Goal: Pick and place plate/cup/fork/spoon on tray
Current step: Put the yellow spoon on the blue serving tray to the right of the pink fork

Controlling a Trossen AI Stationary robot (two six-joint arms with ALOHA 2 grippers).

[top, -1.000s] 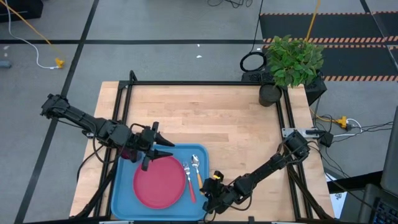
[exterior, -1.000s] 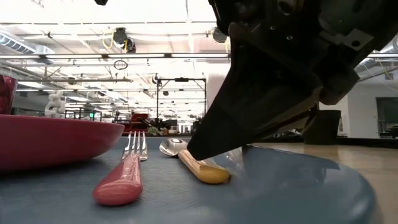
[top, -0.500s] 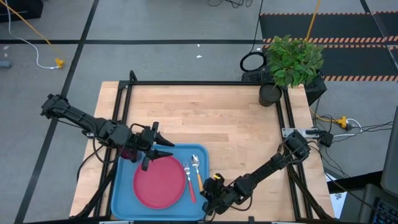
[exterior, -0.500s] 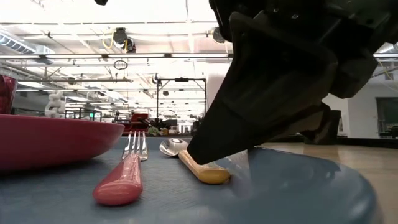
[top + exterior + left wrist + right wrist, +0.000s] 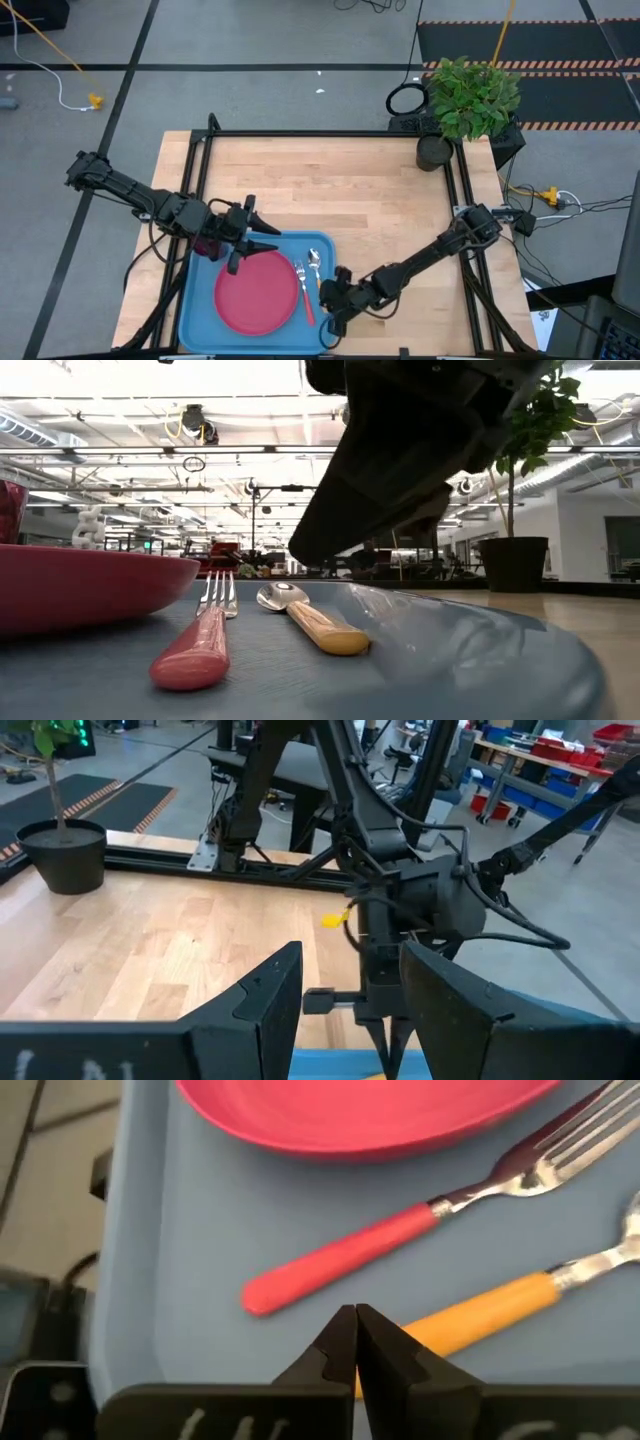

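Three of the four pieces already lie on your tray (image 5: 200,320), which sits at the near left corner of the worktop (image 5: 380,200): the plate (image 5: 257,292) in the middle of it, the fork (image 5: 302,290) just beside the plate's right edge, and the spoon (image 5: 317,272) beside the fork, near the tray's right rim. Your right claw (image 5: 330,322) hangs above the tray's near right corner, close over the spoon's orange handle, with its fingers pressed together and nothing between them; the spoon looks let go and lying flat.

Only the cup (image 5: 206,245) appears left to settle. It shows as a dark red shape at the tray's far left corner, mostly hidden under your left claw (image 5: 262,240), whose fingers stand apart over the tray's far edge. Whether the cup is inside the rim or just off it, you cannot tell from here.

Next, judge the cup's footing first. Lift the right arm clear toward the worktop's right edge without brushing the spoon.
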